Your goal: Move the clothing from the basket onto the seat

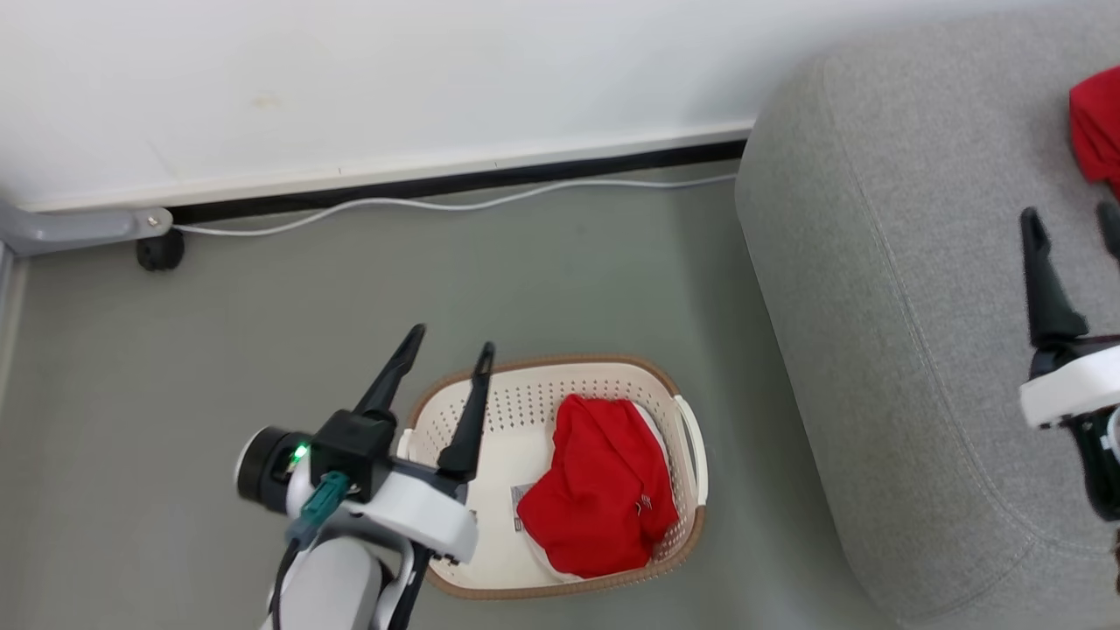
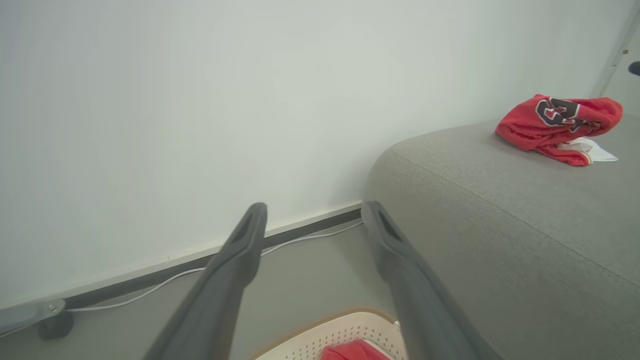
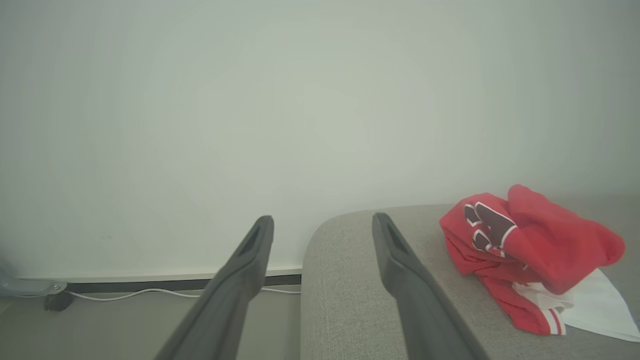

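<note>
- Your left gripper (image 1: 452, 338) hangs over the left end of the basket (image 1: 542, 360). Its fingers are spread apart, hold nothing and point toward the wall (image 1: 437, 79). The inner finger crosses in front of the basket's perforated side.
- Your right gripper (image 1: 1069, 213) sits above the seat (image 1: 892, 262) at the right edge of the head view. Its fingers are likewise apart and empty, and they also aim toward the wall.
- The crumpled red garment (image 1: 604, 490) lies in the right half of the basket, clear of the left fingers and next to a label sticker (image 1: 518, 507) on the basket floor.
- The second red garment (image 3: 540, 250) lies on the seat, beyond and to the right of the right fingers and not touching them. Its black-and-white patch and white trim show in the right wrist view.
- The basket stands on the grey floor near the seat's rounded end, apart from it.
- A white cable (image 1: 437, 206) runs along the foot of the wall, and a black caster (image 1: 160, 249) stands at the far left. Both are well apart from your grippers.
</note>
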### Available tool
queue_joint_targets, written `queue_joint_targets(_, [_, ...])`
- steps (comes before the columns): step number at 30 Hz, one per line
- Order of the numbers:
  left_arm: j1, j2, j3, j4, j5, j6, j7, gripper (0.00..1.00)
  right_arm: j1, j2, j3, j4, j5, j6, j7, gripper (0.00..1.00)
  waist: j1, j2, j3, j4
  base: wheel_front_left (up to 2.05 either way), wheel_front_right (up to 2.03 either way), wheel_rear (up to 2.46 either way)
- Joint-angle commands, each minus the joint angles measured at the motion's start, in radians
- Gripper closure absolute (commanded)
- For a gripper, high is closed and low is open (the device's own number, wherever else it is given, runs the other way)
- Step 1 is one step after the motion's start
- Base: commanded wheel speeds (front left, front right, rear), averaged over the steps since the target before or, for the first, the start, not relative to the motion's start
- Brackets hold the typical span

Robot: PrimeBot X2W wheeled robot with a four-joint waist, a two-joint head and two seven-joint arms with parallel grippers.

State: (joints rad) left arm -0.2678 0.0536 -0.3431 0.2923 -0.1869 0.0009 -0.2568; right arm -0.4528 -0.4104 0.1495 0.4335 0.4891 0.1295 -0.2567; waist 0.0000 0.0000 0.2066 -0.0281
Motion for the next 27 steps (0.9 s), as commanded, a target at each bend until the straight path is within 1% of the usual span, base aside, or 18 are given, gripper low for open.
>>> queue_joint_targets(1, [0.011, 0.012, 0.053, -0.025, 0.008, 0.009, -0.005, 0.00, 0.029, -0.009, 0.023, -0.031, -0.004, 0.001, -0.005, 0.00, 0.0000, 0.0000, -0.033, 0.020, 0.00, 0.00, 0.00])
queue_joint_targets(5, [0.058, 0.019, 0.123, -0.023, 0.014, 0.011, -0.005, 0.00, 0.062, 0.024, 0.047, -0.045, -0.019, 0.001, -0.005, 0.00, 0.0000, 0.0000, -0.069, 0.035, 0.00, 0.00, 0.00])
queue_joint_targets(16, [0.171, 0.023, 0.295, -0.038, 0.050, 0.031, -0.005, 0.00, 0.166, 0.124, 0.044, -0.088, -0.062, 0.001, -0.005, 0.00, 0.0000, 0.0000, -0.145, 0.054, 0.00, 0.00, 0.00])
queue_joint_targets(22, [0.218, 0.020, 0.350, -0.049, 0.070, 0.032, -0.005, 0.00, 0.229, 0.156, 0.068, -0.132, -0.090, 0.001, -0.005, 0.00, 0.0000, 0.0000, -0.157, 0.059, 0.00, 0.00, 0.00])
queue_joint_targets(24, [0.236, 0.016, 0.370, -0.055, 0.071, 0.042, -0.005, 0.00, 0.250, 0.166, 0.079, -0.138, -0.099, 0.001, -0.005, 0.00, 0.0000, 0.0000, -0.161, 0.058, 0.00, 0.00, 0.00])
queue_joint_targets(27, [0.260, 0.011, 0.379, -0.069, 0.076, 0.037, -0.005, 0.00, 0.282, 0.183, 0.076, -0.137, -0.105, 0.001, -0.005, 0.00, 0.0000, 0.0000, -0.168, 0.060, 0.00, 0.00, 0.00])
